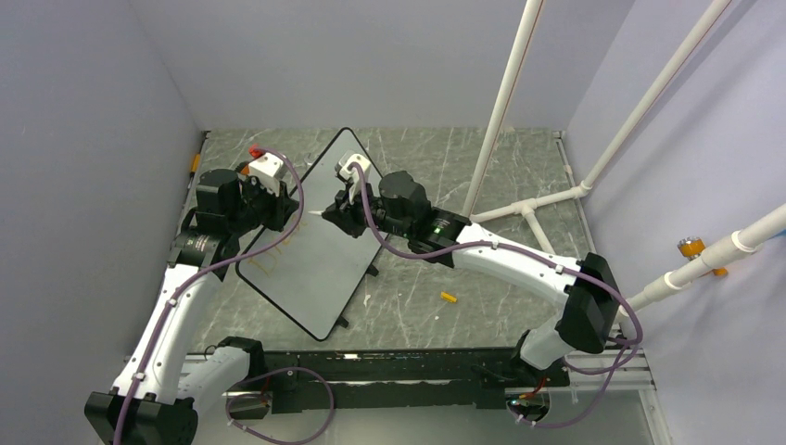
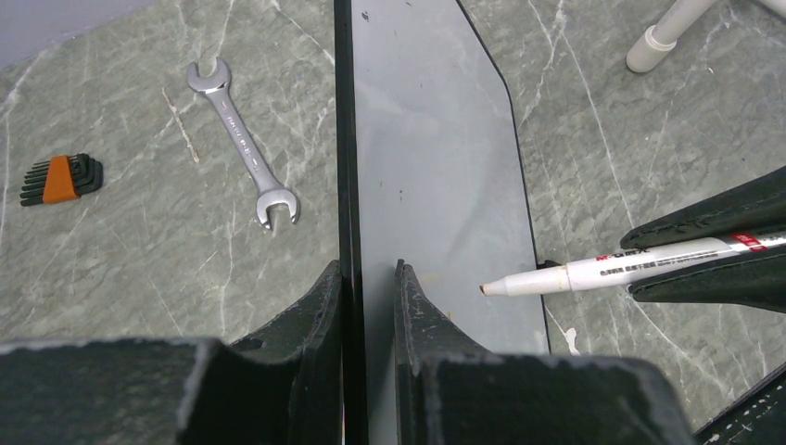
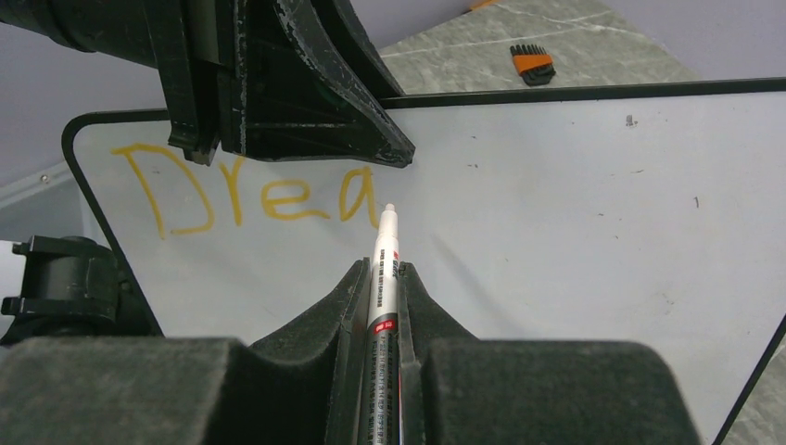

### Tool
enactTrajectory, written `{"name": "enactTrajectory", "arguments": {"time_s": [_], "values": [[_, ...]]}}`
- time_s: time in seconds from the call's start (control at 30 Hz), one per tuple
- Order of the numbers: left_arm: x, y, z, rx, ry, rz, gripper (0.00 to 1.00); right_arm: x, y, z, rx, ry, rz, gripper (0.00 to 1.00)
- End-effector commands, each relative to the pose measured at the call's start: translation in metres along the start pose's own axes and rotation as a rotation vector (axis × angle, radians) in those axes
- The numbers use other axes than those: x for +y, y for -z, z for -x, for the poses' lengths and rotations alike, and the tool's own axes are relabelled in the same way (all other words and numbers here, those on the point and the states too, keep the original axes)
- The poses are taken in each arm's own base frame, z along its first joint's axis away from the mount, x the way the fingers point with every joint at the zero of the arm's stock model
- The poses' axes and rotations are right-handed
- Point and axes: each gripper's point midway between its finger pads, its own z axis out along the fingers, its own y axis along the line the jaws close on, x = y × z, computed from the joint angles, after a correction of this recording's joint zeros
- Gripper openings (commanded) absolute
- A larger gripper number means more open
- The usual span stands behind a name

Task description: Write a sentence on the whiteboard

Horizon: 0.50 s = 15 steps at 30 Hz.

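Note:
The whiteboard (image 1: 315,250) stands tilted on the table, white with a thin black rim. My left gripper (image 2: 369,278) is shut on the whiteboard's edge (image 2: 345,139), one finger on each face. My right gripper (image 3: 382,269) is shut on a white marker (image 3: 383,278); its tip is close to the board just right of the orange-yellow letters "Drea" (image 3: 250,195). The marker also shows in the left wrist view (image 2: 630,269), pointing at the board face (image 2: 436,167). The left gripper's fingers (image 3: 306,102) cover the top of the letters.
A wrench (image 2: 243,144) and an orange-black hex key set (image 2: 60,179) lie on the marble table behind the board. A small orange cap (image 1: 449,298) lies right of the board. White pipes (image 1: 505,102) stand at the back right.

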Motion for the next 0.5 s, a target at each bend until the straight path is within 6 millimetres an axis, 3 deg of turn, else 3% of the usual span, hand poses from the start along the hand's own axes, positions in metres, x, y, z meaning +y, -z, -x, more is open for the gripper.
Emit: {"name": "enactTrajectory", "arguments": {"time_s": [0.0,0.2,0.47], "values": [[-0.018,0.003,-0.059,0.205,-0.005,-0.081,0.00,0.007,0.003,0.020,-0.068,-0.006,0.017,0.00],[-0.018,0.003,-0.058,0.205,-0.006,-0.080,0.00,0.002,0.005,0.006,-0.047,-0.005,-0.008,0.00],[-0.018,0.002,-0.060,0.210,-0.005,-0.078,0.00,0.004,-0.006,0.018,-0.064,0.009,0.009,0.00]]}}
